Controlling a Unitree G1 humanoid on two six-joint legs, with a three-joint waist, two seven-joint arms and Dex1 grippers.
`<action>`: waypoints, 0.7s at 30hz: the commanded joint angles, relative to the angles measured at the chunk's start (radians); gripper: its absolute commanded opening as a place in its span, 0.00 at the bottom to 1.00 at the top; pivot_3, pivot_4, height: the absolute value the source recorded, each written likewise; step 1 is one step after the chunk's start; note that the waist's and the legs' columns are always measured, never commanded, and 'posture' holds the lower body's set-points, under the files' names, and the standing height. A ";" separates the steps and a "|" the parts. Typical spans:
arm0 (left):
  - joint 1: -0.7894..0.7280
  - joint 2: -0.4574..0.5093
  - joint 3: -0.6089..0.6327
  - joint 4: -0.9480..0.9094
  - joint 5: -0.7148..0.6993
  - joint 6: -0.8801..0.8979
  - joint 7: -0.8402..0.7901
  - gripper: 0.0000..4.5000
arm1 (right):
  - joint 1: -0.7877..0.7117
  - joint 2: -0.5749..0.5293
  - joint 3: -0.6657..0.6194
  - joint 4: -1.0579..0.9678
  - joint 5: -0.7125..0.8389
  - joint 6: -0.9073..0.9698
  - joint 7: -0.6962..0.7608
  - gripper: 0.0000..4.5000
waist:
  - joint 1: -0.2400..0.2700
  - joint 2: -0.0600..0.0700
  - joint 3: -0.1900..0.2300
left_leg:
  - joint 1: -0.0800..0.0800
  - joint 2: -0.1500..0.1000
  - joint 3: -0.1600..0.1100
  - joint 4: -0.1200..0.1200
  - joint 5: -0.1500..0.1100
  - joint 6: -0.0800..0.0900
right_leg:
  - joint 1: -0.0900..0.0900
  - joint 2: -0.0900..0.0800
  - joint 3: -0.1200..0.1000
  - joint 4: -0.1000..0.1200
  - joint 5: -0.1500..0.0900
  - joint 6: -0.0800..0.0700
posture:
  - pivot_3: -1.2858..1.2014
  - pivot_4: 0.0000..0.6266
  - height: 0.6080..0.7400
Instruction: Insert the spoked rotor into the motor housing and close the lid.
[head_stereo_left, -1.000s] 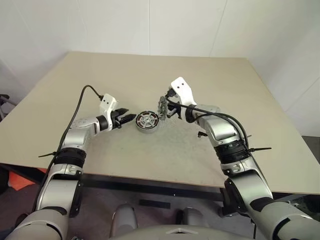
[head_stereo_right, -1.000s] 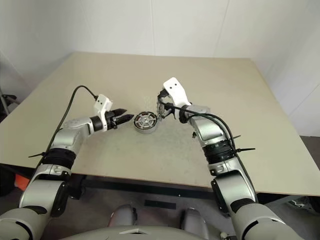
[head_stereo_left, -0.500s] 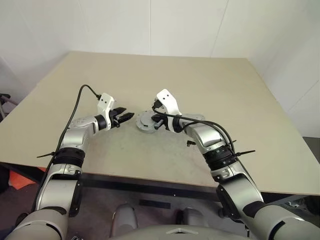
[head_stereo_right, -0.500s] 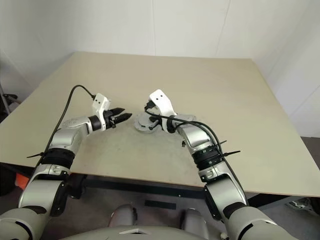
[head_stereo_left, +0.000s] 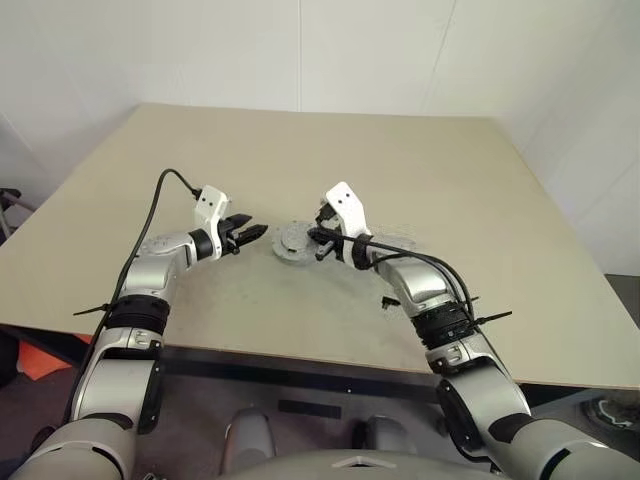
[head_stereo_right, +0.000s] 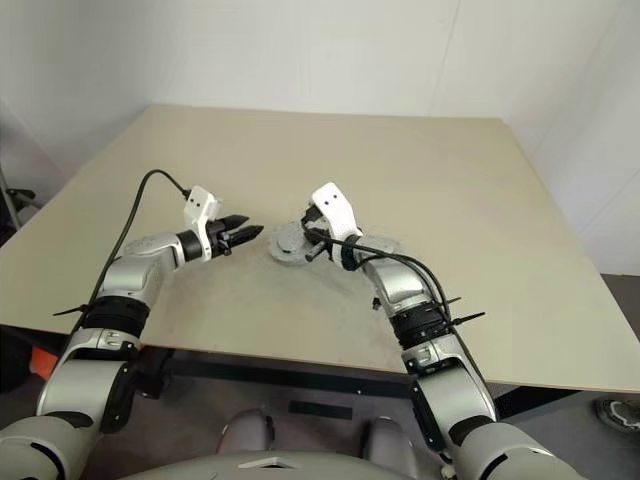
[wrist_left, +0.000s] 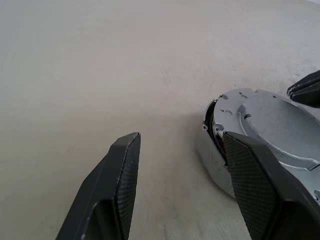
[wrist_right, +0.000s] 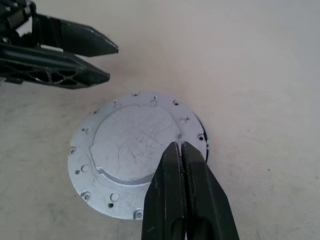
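Note:
The lid (wrist_right: 131, 152), a flat silver disc with small holes round its rim, lies face down on the motor housing (wrist_right: 204, 145), of which a black sliver shows beneath it. The spoked rotor is hidden under the lid. My right gripper (wrist_right: 179, 146) is shut, its tips resting on the lid's edge with nothing between them. My left gripper (wrist_left: 182, 140) stands open just beside the housing (wrist_left: 216, 142), one finger close to its wall, not touching it. In the left eye view the lid (head_stereo_left: 291, 240) sits between the left gripper (head_stereo_left: 248, 237) and the right gripper (head_stereo_left: 318, 243).
The beige table (head_stereo_left: 420, 170) stretches wide behind and to both sides of the housing. Its front edge (head_stereo_left: 300, 352) runs close below my arms. A white wall stands behind the table.
A second ago my right gripper held the lid upright beside the open housing, with the rotor's spoked face showing. The lid now lies flat on the housing. The left gripper has not moved.

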 joint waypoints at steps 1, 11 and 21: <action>-0.023 -0.001 0.002 -0.029 -0.006 -0.005 -0.013 0.62 | -0.011 -0.013 -0.006 -0.082 0.040 -0.031 0.049 0.09 | 0.000 0.000 0.000 | 0.000 0.000 0.000 0.000 0.000 0.000 | 0.000 0.000 0.000 0.000 0.000 0.000 | 0.52 0.00 1.00; 0.000 -0.008 0.000 -0.057 -0.010 0.008 -0.029 0.62 | 0.012 -0.010 0.068 -0.046 0.006 -0.066 0.072 0.84 | 0.000 0.000 0.000 | -0.001 0.000 0.000 -0.001 0.000 0.000 | 0.000 0.000 0.000 -0.001 0.000 0.000 | 0.52 0.00 1.00; 0.006 -0.005 0.004 -0.069 -0.010 0.020 -0.036 0.62 | -0.034 0.032 0.067 0.095 -0.004 -0.120 0.052 0.90 | -0.001 0.000 0.000 | -0.001 0.000 0.000 -0.001 0.000 0.000 | 0.000 0.000 0.000 -0.002 0.000 0.000 | 0.52 0.00 1.00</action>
